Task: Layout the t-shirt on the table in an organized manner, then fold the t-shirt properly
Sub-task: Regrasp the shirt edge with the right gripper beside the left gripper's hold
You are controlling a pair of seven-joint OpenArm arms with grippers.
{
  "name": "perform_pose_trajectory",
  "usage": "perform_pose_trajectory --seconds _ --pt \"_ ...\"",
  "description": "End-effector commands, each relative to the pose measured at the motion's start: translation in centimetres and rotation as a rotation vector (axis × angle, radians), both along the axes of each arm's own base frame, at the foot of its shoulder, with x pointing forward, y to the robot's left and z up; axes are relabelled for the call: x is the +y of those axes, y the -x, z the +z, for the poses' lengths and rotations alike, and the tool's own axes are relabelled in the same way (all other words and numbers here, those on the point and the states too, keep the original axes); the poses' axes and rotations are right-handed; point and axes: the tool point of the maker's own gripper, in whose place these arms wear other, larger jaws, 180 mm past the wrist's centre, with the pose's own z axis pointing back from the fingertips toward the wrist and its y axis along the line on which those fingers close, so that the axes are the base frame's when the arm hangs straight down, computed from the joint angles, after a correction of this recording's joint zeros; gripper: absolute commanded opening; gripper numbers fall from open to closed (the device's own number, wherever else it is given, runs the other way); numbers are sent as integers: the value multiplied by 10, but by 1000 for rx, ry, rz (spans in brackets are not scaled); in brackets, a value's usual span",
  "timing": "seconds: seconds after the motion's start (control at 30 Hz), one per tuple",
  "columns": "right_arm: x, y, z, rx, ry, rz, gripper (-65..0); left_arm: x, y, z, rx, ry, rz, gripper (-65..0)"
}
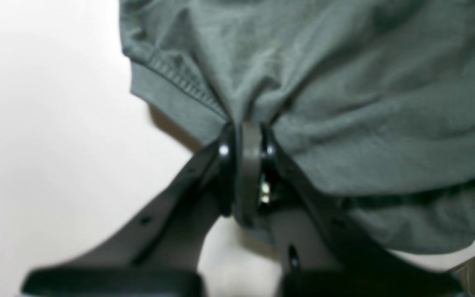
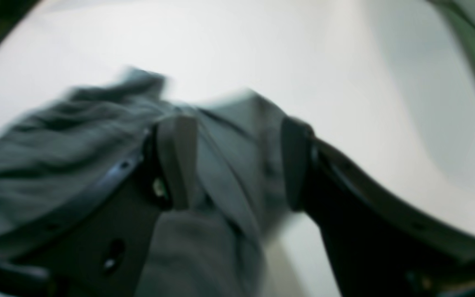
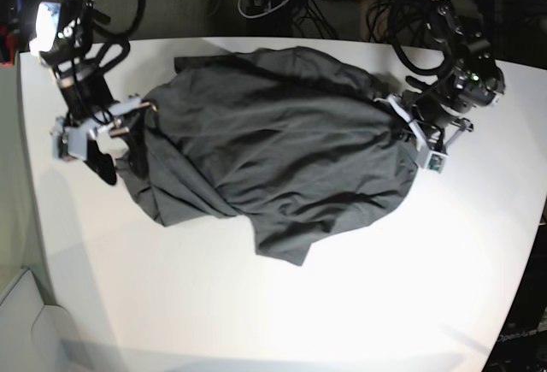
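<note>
Both pincers blurred; t-shirt (image 3: pixel 282 158) hem bunched, label hidden.

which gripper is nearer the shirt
Left. The left gripper is shut on a fold of the shirt. The right gripper is open with nothing between its jaws.

The soft dark grey cotton t-shirt (image 3: pixel 273 158) lies on the big smooth white table (image 3: pixel 359 304), nearer the far edge. The left gripper (image 3: pixel 400 120) is at its right side, the right gripper (image 3: pixel 128 128) at its left.
</note>
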Motion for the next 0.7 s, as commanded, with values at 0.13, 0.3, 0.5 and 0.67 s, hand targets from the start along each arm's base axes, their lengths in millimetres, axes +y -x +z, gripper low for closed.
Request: perform_pose_trajectory --seconds 0.13,0.3,0.5,0.67 --pt "16 -53 -9 106 113 137 -322 0 -8 10 -45 9 -1 -644" --pt "32 -86 -32 224 156 212 -322 0 -9 12 -49 8 -2 -644" --pt "68 -84 -48 269 183 322 -322 0 -9 12 -50 7 -2 -644" --pt "79 -82 -75 344 188 362 -322 0 -9 12 -50 7 -2 -644"
